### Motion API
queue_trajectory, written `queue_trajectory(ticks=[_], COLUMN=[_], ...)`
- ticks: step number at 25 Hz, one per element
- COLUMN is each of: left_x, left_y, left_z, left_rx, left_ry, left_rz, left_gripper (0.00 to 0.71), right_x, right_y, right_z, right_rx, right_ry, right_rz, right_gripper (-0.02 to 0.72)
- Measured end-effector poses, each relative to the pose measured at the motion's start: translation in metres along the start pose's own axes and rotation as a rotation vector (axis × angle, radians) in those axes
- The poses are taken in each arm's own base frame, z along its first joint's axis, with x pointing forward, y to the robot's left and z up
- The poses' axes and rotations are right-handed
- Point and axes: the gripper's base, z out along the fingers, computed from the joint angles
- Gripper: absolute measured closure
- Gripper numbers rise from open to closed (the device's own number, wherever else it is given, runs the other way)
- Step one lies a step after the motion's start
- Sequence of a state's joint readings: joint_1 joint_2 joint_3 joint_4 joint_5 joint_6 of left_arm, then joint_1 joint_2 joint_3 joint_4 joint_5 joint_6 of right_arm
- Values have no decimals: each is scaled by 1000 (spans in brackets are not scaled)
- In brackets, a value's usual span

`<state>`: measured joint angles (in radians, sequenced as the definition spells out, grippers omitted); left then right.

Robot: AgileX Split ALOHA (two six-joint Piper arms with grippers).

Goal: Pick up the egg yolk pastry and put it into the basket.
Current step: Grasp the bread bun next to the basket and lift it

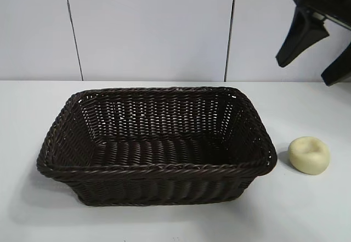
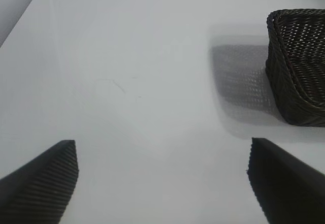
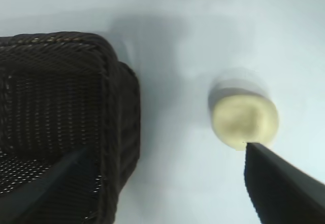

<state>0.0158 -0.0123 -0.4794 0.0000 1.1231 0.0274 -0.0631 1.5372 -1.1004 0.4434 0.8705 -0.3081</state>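
Basket (image 1: pixel 156 143) sits closest to me, mid-surface, with the egg yolk pastry (image 1: pixel 309 155) just beside its rim at 3 o'clock, apart from it. My right end effector (image 1: pixel 318 52) hangs open above, at 1 o'clock. I should centre it over the pastry, descend straight, close gently. Bare surface (image 1: pixel 307 209) lies past the pastry. My left end effector (image 2: pixel 162 183) idles open.

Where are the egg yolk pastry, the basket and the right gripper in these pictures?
egg yolk pastry (image 1: pixel 309 155): exterior view, on its dimpled top.
basket (image 1: pixel 159 169): exterior view, on the near braided rim.
right gripper (image 1: pixel 321 52): exterior view, midway between its open fingertips, above the table.
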Motion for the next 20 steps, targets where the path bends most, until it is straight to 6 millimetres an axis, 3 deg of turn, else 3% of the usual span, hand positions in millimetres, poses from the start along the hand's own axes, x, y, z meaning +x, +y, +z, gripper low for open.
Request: queue_trajectory(ticks=[11,20], left_x=[0,0], left_y=[0,0], left_z=[0,0], left_rx=[0,0], left_ry=[0,0], left_rz=[0,0], left_gripper=[52,52], right_x=[1,5], right_y=[-25,-40], right_z=[63,99], right_rx=[28,56], right_ry=[137,193], right_rz=[51,69], right_gripper=[125,125])
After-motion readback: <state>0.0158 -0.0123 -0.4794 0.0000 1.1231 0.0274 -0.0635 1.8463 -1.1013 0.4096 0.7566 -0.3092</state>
